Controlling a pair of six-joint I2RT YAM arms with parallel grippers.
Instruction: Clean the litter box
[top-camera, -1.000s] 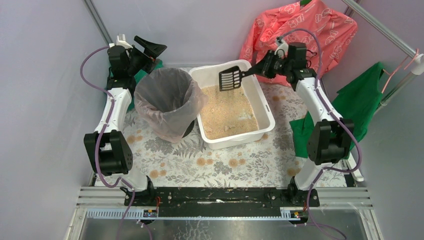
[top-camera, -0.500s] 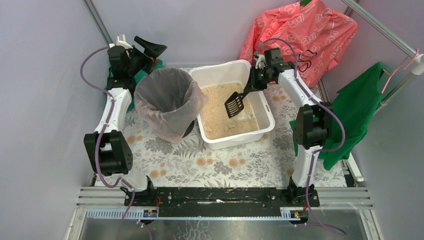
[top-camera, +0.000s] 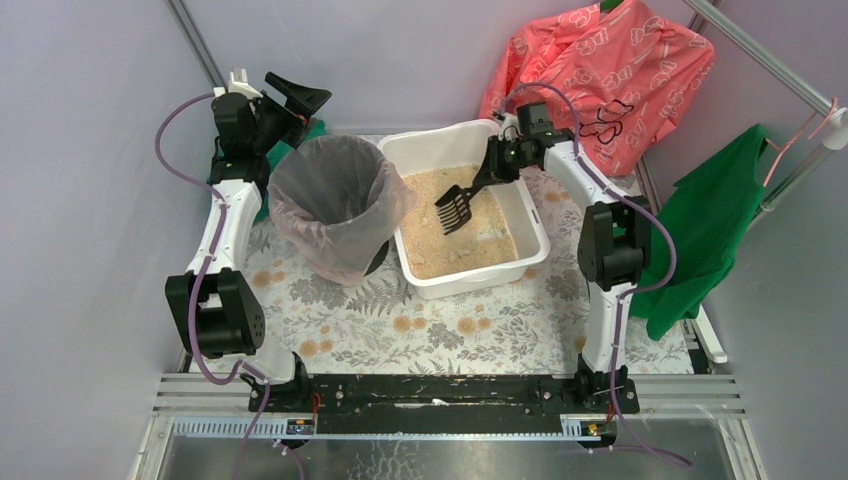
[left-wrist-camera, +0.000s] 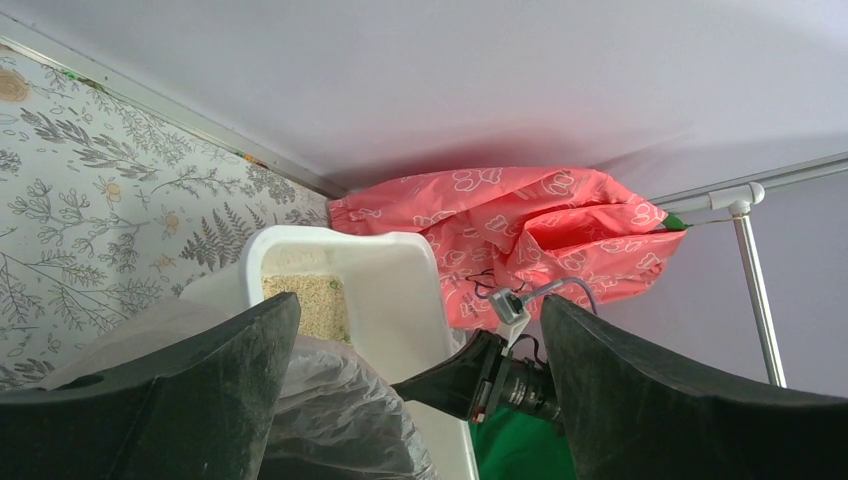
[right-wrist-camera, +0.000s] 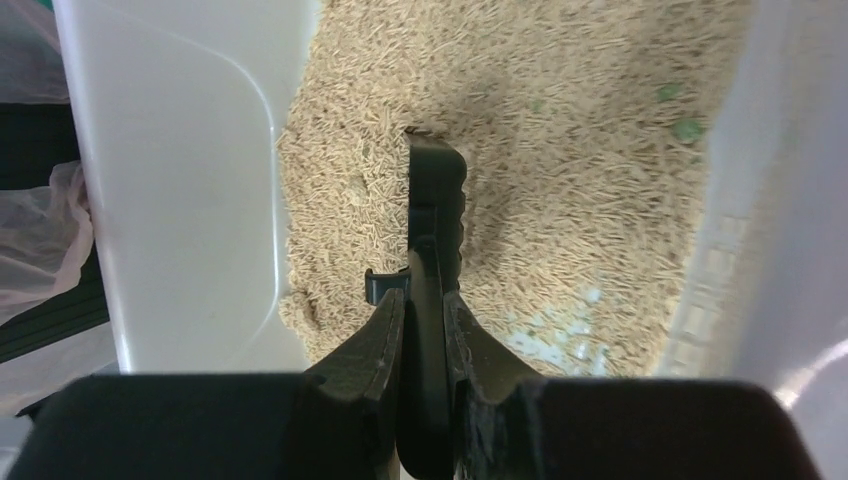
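The white litter box (top-camera: 534, 232) holds tan granules (top-camera: 455, 238) and stands mid-table; it also shows in the left wrist view (left-wrist-camera: 395, 275) and in the right wrist view (right-wrist-camera: 170, 160). My right gripper (top-camera: 492, 168) is shut on the handle of a black slotted scoop (top-camera: 453, 208), whose head dips down onto the granules. In the right wrist view the scoop (right-wrist-camera: 432, 200) runs edge-on between my right fingers (right-wrist-camera: 372, 345), its tip in the litter. Small green bits (right-wrist-camera: 686, 128) lie in the granules. My left gripper (top-camera: 298, 100) is open and empty, held high behind the bin.
A round black bin lined with a clear bag (top-camera: 335, 205) stands just left of the litter box. A coral garment (top-camera: 610, 70) hangs at the back right, a green cloth (top-camera: 715, 205) on the right. The table has a floral cover (top-camera: 420, 320).
My right gripper came down and left from above the box's far rim, lowering the scoop head into the granules. The left arm barely moved.
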